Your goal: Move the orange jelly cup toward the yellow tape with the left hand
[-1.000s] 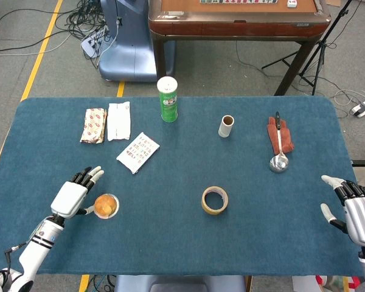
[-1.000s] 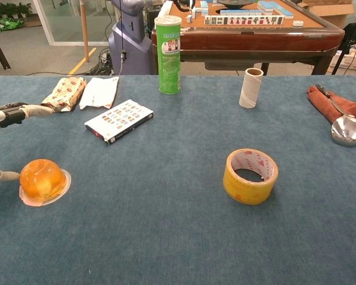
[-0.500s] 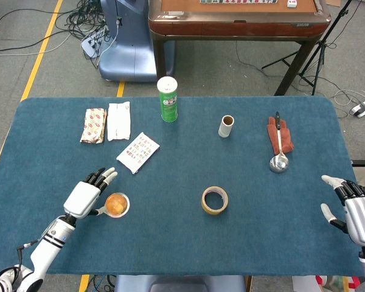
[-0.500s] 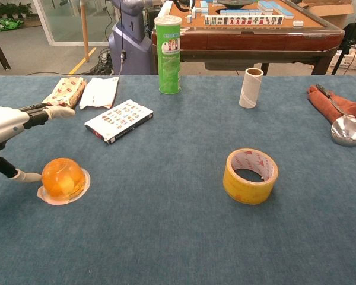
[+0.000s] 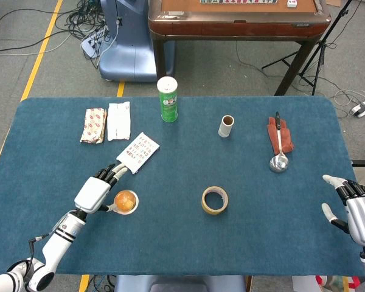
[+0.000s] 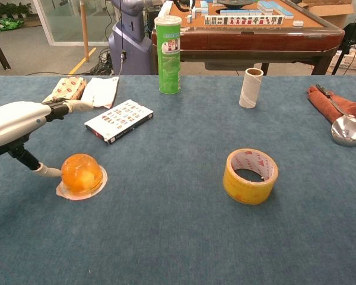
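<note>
A blue cloth-covered table [image 5: 243, 255] seen from above and from chest height. The left hand [image 5: 95, 193] lies low at the near-left part of the table, fingers spread, with its thumb [image 6: 46, 171] touching the left side of the jelly cup [image 6: 81, 174]; the other fingers [image 6: 71, 105] reach forward past the cup, above the cloth. The cup, an orange dome on a flat rim, sits dome-up on the table, well apart from the tape [image 6: 250, 176], which lies flat to its right near the table's middle. Nothing lies between the two. The right hand [image 5: 356, 210] rests at the far right edge, fingers spread, holding nothing. The step in hand looks like a sideways push of the cup toward the tape, only partly done, with most of the gap left to cover. The next move likely calls for steady rightward pressure from the thumb, kept low on the cup so that it slides instead of tipping, stopping beside the tape.
</note>
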You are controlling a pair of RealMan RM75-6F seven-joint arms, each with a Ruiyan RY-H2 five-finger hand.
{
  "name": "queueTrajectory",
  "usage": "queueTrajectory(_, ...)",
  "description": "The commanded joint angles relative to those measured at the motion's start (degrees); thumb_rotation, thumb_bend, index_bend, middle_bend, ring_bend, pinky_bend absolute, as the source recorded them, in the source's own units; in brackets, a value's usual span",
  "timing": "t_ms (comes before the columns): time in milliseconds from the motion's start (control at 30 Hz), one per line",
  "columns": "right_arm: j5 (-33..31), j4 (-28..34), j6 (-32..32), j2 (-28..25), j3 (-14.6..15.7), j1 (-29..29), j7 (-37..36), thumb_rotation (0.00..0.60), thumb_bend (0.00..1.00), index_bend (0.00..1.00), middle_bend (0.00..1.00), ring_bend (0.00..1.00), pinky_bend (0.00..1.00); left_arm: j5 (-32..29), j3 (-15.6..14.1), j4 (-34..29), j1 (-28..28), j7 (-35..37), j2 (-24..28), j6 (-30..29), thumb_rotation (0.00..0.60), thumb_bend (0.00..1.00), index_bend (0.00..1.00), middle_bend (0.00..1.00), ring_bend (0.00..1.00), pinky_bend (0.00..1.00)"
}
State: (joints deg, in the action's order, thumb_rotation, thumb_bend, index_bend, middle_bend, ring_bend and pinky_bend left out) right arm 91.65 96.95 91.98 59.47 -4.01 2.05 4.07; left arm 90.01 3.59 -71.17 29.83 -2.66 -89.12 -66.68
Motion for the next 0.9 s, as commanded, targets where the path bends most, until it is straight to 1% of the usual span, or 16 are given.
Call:
queueTrajectory(33,-0.01,0.0,-0.01,-0.03,-0.01,0.0,-0.04,0.6,0.29,0.24,0.32,0.29,0.43,-0.3,0.17,0.08,0.46,-0.14,-0.42,0.4,0.6,0.0,0.0,0.0,0.0,0.16)
queueTrajectory(667,0.01,0.08,-0.02,-0.48,-0.08,-0.06,-0.74,0.6,0.29,0.24,0.32,0.29,0.43,-1.01,0.49,-1.54,3.13,-2.51,-3.64,1.51,0.6,0.0,0.0,0.0,0.0,0.16)
queueTrajectory(767,-0.07,0.11,-0.05,-0.57,-0.11,-0.07,-0.87,0.6,0.29,0.24,0.32,0.29,0.43,-0.9,0.39,-2.15,3.18,-3.31,-3.46,1.1,0.6,0.0,0.0,0.0,0.0,0.16)
queueTrajectory(900,0.02,0.15,0.17,-0.69,-0.1,-0.19,-1.11,0.6,0.29,0.24,0.32,0.29,0.43,-1.33,0.23,-2.86,2.49,-4.77,-1.54,0.22,0.6,0.0,0.0,0.0,0.0,0.16)
